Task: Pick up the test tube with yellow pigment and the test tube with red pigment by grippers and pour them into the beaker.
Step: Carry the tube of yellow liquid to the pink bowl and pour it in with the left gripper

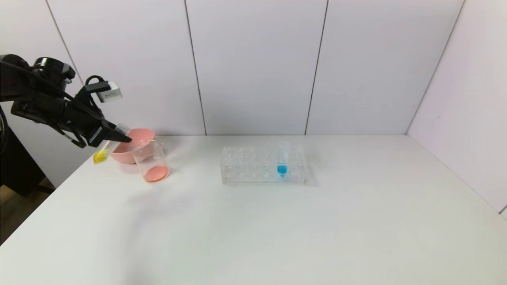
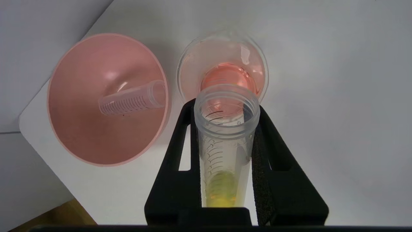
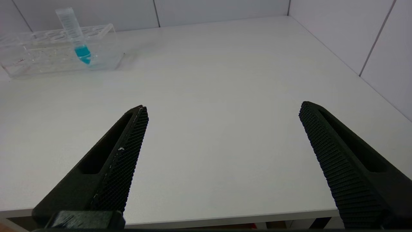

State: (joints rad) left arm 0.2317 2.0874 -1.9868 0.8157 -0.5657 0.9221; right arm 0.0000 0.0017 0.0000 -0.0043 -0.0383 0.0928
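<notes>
Holding the test tube with yellow pigment (image 2: pixel 225 151) clamped between its two fingers (image 2: pixel 280 180), your left gripper (image 1: pixel 113 136) hovers at the far-left corner of the table (image 1: pixel 253 221), and the pour turns on one relation: the tube's open mouth points toward the beaker (image 1: pixel 152 162), while its long axis slopes down and away so the yellow liquid sits at the closed end, lower than the mouth. In the left wrist view the mouth overlaps the near rim of the beaker, which already holds a shallow red-orange layer; how far above the rim it rides you cannot tell. Judging by that tilt, nothing has left the tube yet, so you likely need to roll the wrist until the closed end rises above the mouth. An emptied tube (image 2: pixel 133 101) lies on its side in the pink bowl (image 2: pixel 80 141) just beside the beaker. Your right gripper (image 3: pixel 222 141) is parked well apart with fingers spread wide, the blue tube (image 1: pixel 282 160) standing in the clear rack (image 1: pixel 245 166).
</notes>
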